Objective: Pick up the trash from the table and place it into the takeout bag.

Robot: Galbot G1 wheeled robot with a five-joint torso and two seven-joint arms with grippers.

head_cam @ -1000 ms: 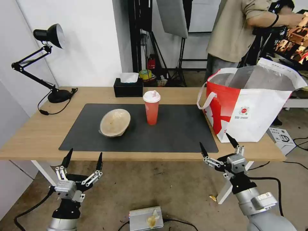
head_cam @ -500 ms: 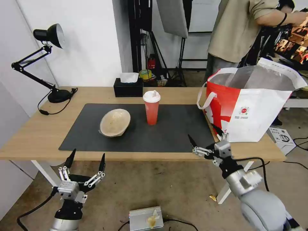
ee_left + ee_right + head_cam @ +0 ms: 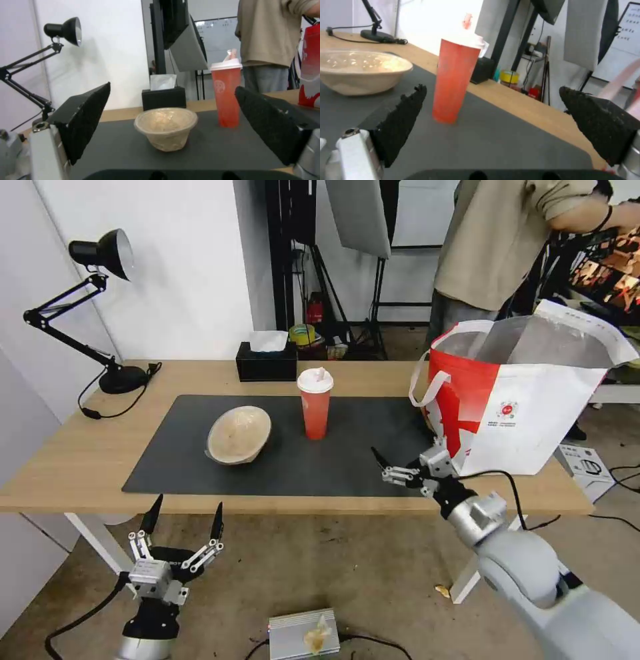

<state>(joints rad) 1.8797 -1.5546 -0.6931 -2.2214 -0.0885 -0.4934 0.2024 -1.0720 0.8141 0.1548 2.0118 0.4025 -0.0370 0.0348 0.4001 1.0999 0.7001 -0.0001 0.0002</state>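
On mat: cup standing upright, likely light, tippy; suiting mid-body hold. Right end effector spreading wide, empty; left end effector hanging wide in front of worktop.

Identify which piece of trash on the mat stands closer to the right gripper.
The orange-red cup with the white lid; the beige bowl lies farther off, toward the lamp side. The right gripper hangs open near the takeout bag.

The inside of the boxy white-and-red takeout bag with silver foil lining is partly visible to me. My right gripper's far finger blends against the dark mat.
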